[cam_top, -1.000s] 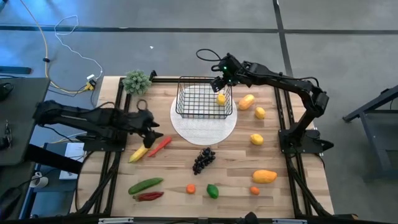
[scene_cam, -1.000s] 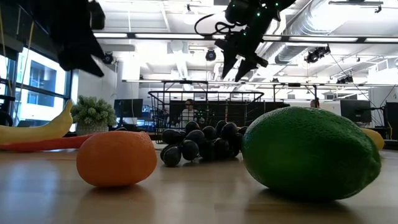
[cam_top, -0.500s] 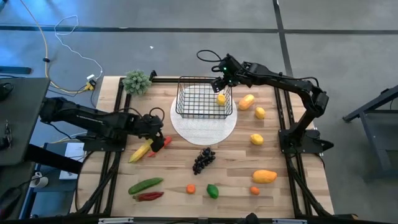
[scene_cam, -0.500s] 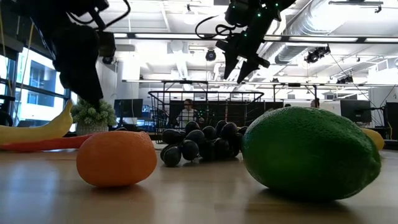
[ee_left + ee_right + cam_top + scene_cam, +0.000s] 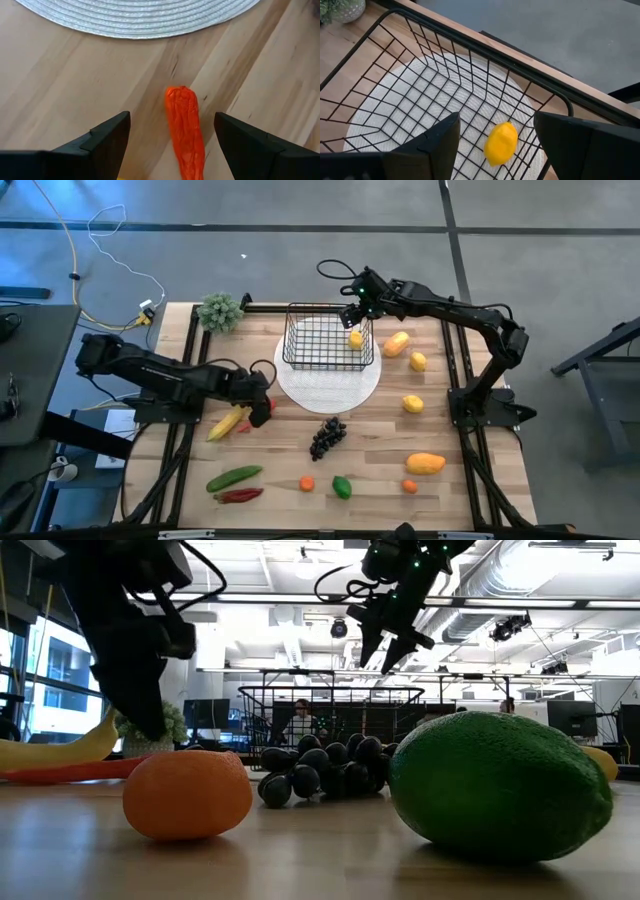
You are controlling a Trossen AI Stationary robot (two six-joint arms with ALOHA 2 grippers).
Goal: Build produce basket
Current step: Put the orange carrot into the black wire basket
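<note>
the black wire basket [image 5: 328, 340] sits on a round white plate [image 5: 330, 385], one lemon [image 5: 501, 142] inside. right gripper [image 5: 352, 312] hovers above it, open, empty. left gripper [image 5: 170, 142] is open astride a carrot beside the banana [image 5: 224, 423]. three yellow fruits [image 5: 412, 404] lie right of the basket.

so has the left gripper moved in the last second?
Yes. In the high view the left gripper has advanced toward the round white mat, now sitting over the carrot beside the banana, fingers open.

Our left tool [image 5: 262, 404] sits low near nine o'clock, fingers spread wide. Our right tool [image 5: 352, 313] hangs raised toward twelve o'clock, fingers parted too.
</note>
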